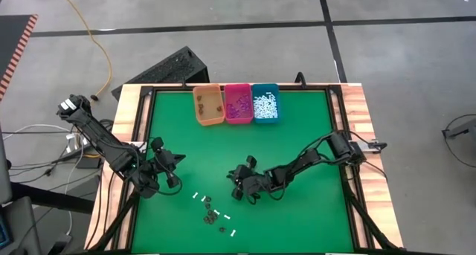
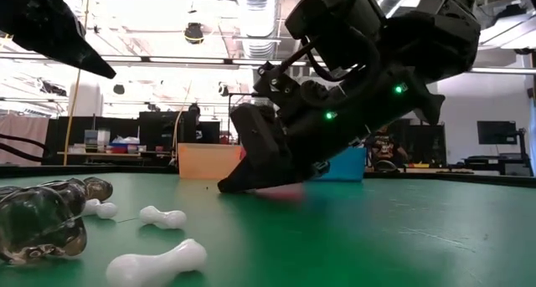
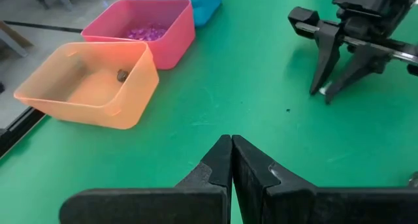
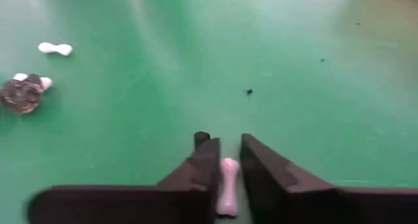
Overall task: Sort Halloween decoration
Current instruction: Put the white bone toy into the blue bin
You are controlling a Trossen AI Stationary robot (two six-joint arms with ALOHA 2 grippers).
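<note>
Right wrist view: right tool (image 4: pixel 226 160) pinches a white bone (image 4: pixel 228 185); left tool (image 3: pixel 231 160) closed, empty.

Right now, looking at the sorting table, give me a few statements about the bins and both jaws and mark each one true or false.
1. The right gripper holds a white bone piece between its jaws. True.
2. The left gripper has its jaws wide open. False: they are shut together.
3. The pink bin sits between the orange bin and the teal bin. True.
4. The orange bin is heaped full. False: only a few dark pieces lie in it.
</note>
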